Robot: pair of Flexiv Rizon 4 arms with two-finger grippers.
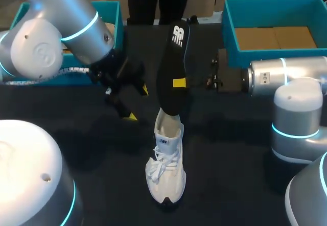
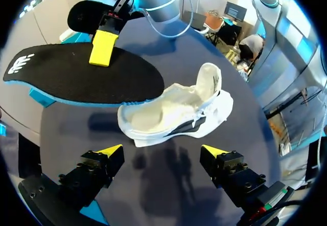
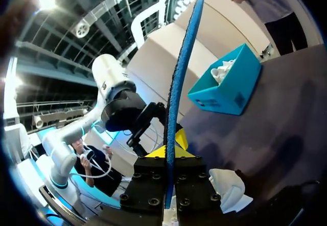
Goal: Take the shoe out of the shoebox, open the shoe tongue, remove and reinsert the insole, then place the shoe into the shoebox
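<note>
The left teal box [image 1: 113, 12] sits at the far left edge of the table; the right wrist view shows something white bundled inside it. Just in front of it, my left gripper [image 1: 138, 102] hangs above the tabletop with its 2 yellow tips spread wide and nothing between them. In the left wrist view the left gripper [image 2: 162, 152] faces the white sneaker [image 2: 173, 111] from near by, apparently ready to steady it or hold the tongue back.

The sneaker [image 1: 166, 170] stands on the dark table at the middle, toe toward the robot and opening facing up. The black insole [image 1: 172, 62] is held steeply on end above it, its lower tip at the sneaker's collar. I cannot tell whether that tip is inside the sneaker. The angle suits sliding it along the shoe's length, whether out or back in.

My right gripper [image 1: 180, 83] reaches in sideways and is clamped on the insole about midway along. The right wrist view shows the insole [image 3: 176, 83] edge-on, pinched between the 2 fingers of the right gripper [image 3: 168, 152].

The right teal box [image 1: 231, 31] at the far right holds nothing but its cardboard floor, probably awaiting the sneaker.
</note>
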